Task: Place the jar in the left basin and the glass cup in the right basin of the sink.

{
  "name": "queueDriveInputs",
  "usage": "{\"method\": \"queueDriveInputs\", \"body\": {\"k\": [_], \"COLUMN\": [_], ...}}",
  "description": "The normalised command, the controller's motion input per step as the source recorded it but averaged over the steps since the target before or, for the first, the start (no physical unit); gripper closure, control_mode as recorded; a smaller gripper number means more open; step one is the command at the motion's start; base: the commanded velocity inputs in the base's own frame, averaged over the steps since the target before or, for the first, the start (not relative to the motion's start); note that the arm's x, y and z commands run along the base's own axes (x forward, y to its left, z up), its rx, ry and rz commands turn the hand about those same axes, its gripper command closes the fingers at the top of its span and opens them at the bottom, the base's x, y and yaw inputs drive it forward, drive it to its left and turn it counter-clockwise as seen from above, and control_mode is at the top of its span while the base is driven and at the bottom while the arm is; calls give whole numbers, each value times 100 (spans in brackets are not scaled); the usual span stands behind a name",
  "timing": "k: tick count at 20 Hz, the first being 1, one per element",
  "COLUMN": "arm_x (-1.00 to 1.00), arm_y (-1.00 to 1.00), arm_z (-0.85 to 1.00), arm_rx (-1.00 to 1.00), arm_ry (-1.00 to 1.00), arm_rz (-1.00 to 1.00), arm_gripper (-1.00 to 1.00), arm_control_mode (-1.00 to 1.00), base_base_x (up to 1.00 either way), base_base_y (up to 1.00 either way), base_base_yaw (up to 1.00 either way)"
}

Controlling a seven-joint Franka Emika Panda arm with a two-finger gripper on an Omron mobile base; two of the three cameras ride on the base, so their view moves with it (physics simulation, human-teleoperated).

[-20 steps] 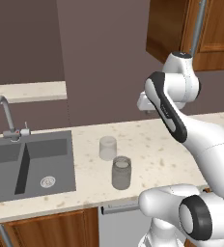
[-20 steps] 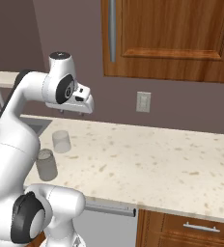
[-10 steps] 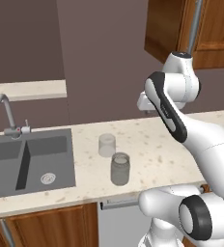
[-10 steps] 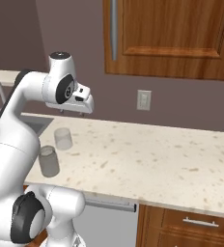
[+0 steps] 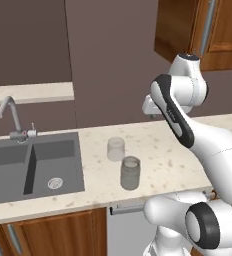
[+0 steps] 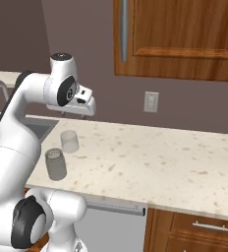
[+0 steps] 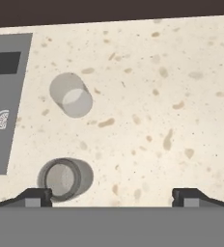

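Currently jaws wide open, empty, high over worktop (image 7: 172,96). Jar (image 7: 63,179) sits just by one fingertip (image 7: 34,197); glass cup (image 7: 71,95) farther ahead, sink (image 7: 3,111) off to the left.

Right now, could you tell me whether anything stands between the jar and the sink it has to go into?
Nothing visible does. The jar stands upright on the counter to the right of the sink, with bare counter between them. The glass cup stands apart behind it, off that path. The open gripper hangs above the counter.
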Motion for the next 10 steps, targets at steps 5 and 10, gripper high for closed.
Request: {"method": "queueDriveInputs", "body": {"k": [5, 10], "arm_x": [0, 0], "arm_y": [0, 0], "arm_z": [0, 0], "arm_rx": [0, 0], "arm_ry": [0, 0], "arm_rz": [0, 0], "arm_gripper": [-100, -100], "arm_control_mode": [100, 100], "base_base_x": [-15, -12], "base_base_y": [42, 44], "base_base_yaw": [0, 0]}}
